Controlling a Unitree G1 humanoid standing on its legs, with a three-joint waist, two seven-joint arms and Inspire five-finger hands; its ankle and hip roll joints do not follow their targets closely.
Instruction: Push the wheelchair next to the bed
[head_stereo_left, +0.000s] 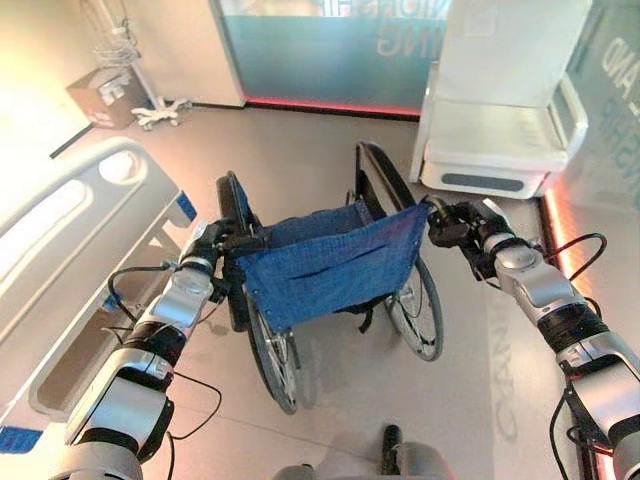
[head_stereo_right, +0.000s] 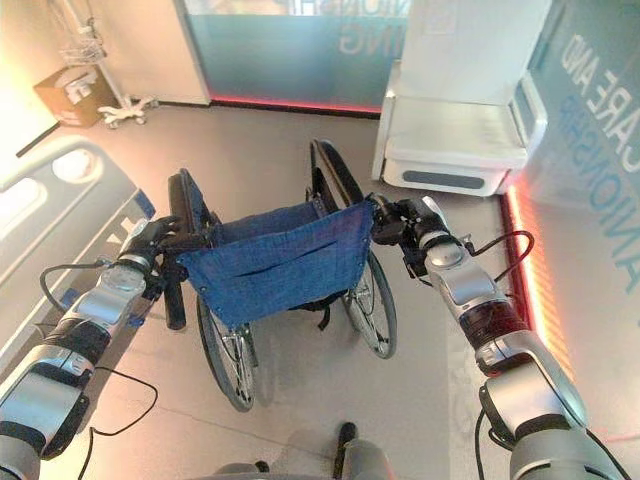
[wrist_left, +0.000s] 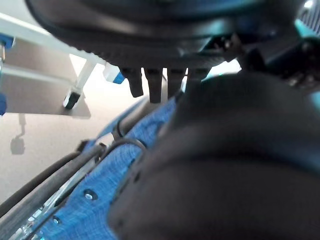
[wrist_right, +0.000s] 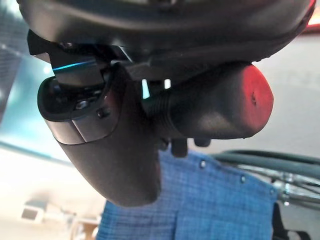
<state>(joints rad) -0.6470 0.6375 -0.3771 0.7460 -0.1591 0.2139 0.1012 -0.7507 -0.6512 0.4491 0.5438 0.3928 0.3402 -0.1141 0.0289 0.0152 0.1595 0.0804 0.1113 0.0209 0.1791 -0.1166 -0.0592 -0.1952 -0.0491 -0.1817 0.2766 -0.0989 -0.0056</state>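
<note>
the wheelchair stands on the floor in the middle of the room, its back toward the robot, with the bed just beside it on the left and a white chair well apart at the far right. its seat holds nothing. the backrest is a sheet of blue woven cloth with a stitched pocket seam across it, slung between two black push handles; the armrests are black, the big wheels have grey tyres and thin spokes, and the frame tubes are dark.

the left hand is curled round the left handle at the cloth's upper left corner. the right hand is wrapped round the right handle at the upper right corner; in the right wrist view the handle's rounded black end sticks out past the closed fingers, with the blue cloth and its rivets just below.

a cardboard box sits at the far left by a wheeled stand base; what is in it cannot be told. large pale lettering runs across the teal wall panel at the back, shown reversed and cut off, so it cannot be read.
</note>
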